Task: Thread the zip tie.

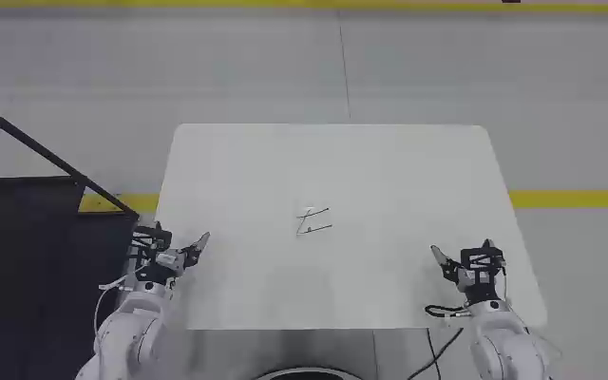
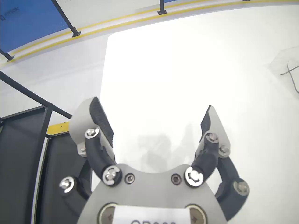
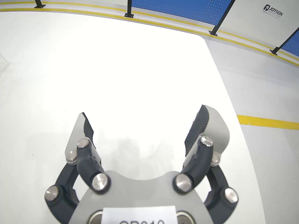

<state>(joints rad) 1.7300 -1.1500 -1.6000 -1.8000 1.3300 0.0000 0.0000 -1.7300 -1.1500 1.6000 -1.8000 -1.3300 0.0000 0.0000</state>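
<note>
Thin dark zip ties point(image 1: 312, 221) lie near the middle of the white table point(image 1: 399, 180), on what looks like a small clear holder; in the left wrist view the zip ties point(image 2: 290, 74) appear far off from the fingers. My left gripper point(image 1: 185, 249) hovers at the table's near left edge, open, with nothing between its fingers point(image 2: 99, 117). My right gripper point(image 1: 465, 258) sits at the near right part of the table, open and holding nothing, its ribbed pads point(image 3: 197, 124) spread wide. Both grippers are well apart from the zip ties.
A dark framed panel point(image 1: 47, 247) stands just left of the table beside my left arm. A cable point(image 1: 442, 342) hangs below the right arm at the table's near edge. Yellow floor tape point(image 1: 560, 199) runs beyond the table's right side.
</note>
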